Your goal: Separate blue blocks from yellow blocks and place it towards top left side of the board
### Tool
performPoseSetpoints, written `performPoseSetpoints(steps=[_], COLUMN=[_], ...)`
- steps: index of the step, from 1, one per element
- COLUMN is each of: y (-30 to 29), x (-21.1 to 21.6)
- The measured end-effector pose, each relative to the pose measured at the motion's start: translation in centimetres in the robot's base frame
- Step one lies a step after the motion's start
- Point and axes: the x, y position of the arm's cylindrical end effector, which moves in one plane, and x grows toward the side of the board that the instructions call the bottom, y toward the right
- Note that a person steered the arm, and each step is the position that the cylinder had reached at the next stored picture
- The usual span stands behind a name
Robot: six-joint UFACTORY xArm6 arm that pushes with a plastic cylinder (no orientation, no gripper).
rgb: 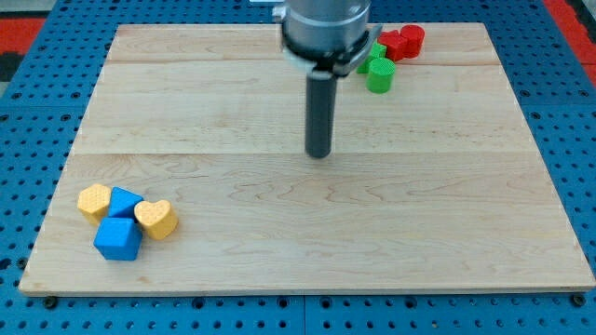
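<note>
Look first at the blue cube (118,238) near the bottom left corner of the wooden board (419,233): take it as your landmark. Just above it, toward the view's top, sits a second blue block (125,201), and the two appear to touch. A yellow block (93,200) lies above and to the left of the cube, pressed against the second blue block. A yellow heart-shaped block (156,219) lies just to the cube's right and slightly higher, touching it or nearly so. So you have all four packed in one tight cluster, blues between the yellows.

My tip (319,154) stands well apart from the cube, far up and to its right, near the board's middle, touching no block. There is no pincer on this arm, only the rod, so you have nothing open or closed to read.

Farthest from the cube, near the board's top right, you see green blocks (379,73) beside red blocks (402,42).
</note>
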Motion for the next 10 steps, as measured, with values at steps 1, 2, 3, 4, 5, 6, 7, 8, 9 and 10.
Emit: performPoseSetpoints(steps=[1, 2, 3, 4, 5, 6, 7, 8, 9, 10], y=[-1.7, -4.6, -10.7, -14.6, -16.4, -18.3, -18.8, -18.9, -20.1, -21.9], x=[5.3, 11.1, 14.6, 15.4, 15.0, 13.8, 11.1, 13.0, 12.4, 8.8])
